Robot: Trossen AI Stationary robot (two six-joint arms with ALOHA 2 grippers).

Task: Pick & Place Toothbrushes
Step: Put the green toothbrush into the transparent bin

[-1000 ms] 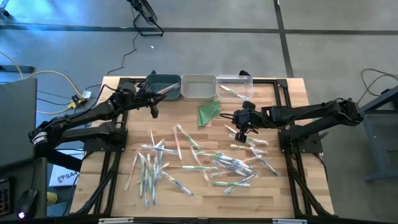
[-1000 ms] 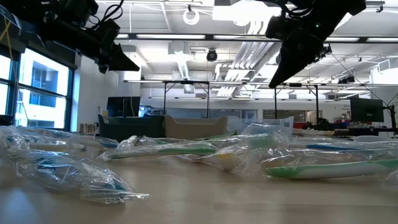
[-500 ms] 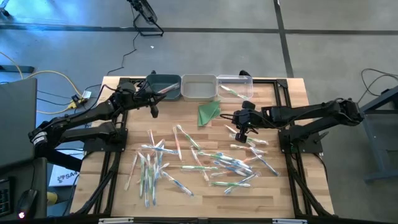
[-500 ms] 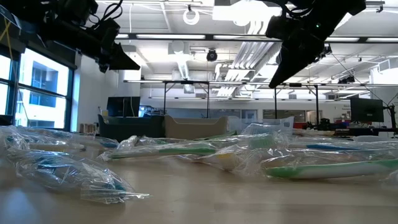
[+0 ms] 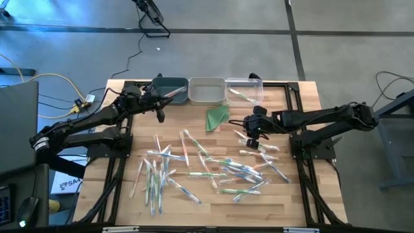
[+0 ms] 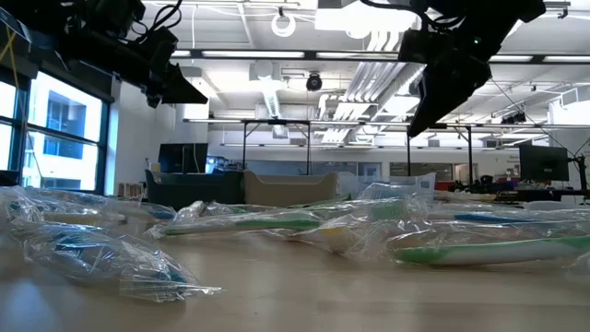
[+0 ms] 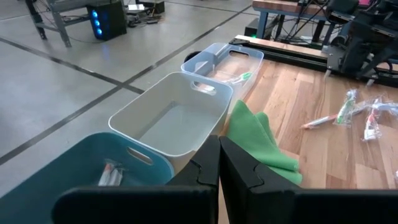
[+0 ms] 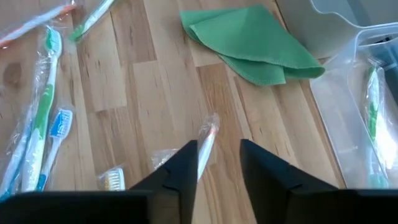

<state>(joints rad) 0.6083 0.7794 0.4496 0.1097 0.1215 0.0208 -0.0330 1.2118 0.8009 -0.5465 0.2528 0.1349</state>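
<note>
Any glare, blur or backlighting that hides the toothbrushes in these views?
Low view: nearest wrapped toothbrushes blurred, arms dark against bright ceiling lights. High view: evenly lit, toothbrushes small. Right wrist view: orange toothbrush sharp, wrapper slightly shiny.

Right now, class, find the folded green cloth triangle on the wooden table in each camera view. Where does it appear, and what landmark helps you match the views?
High view: folded green cloth lies centre, just below the bins.
Low view: cannot be made out.
Left wrist view: right of centre, beside the white bin.
Right wrist view: upper middle, flat on the wood.
Shared landmark: the white plastic bin next to the cloth.
</note>
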